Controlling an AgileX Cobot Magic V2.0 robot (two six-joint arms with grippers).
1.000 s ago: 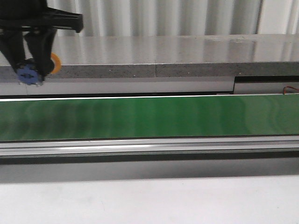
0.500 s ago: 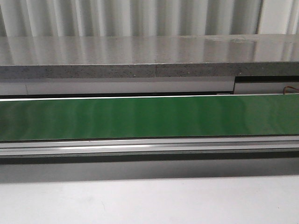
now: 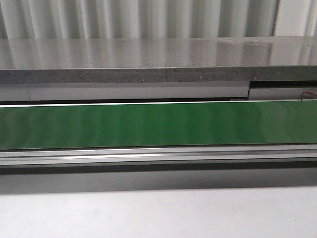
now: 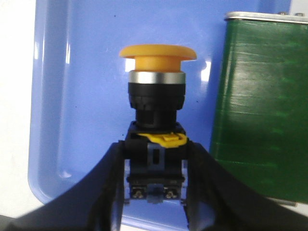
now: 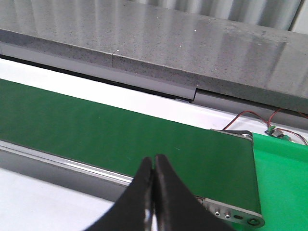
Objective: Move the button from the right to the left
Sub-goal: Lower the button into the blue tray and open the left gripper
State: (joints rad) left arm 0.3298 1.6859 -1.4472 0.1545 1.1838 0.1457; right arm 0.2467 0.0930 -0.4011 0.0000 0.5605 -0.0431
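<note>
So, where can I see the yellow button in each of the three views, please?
Front view: the button is not in the picture.
Left wrist view: the button fills the centre, clamped between the left gripper fingers, over a blue tray.
Right wrist view: not in it; only the closed right gripper shows.
Shared landmark: the green conveyor belt.

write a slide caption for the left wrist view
Left gripper clamps the yellow-headed button by its contact block above a blue tray, beside the green conveyor belt.
</note>
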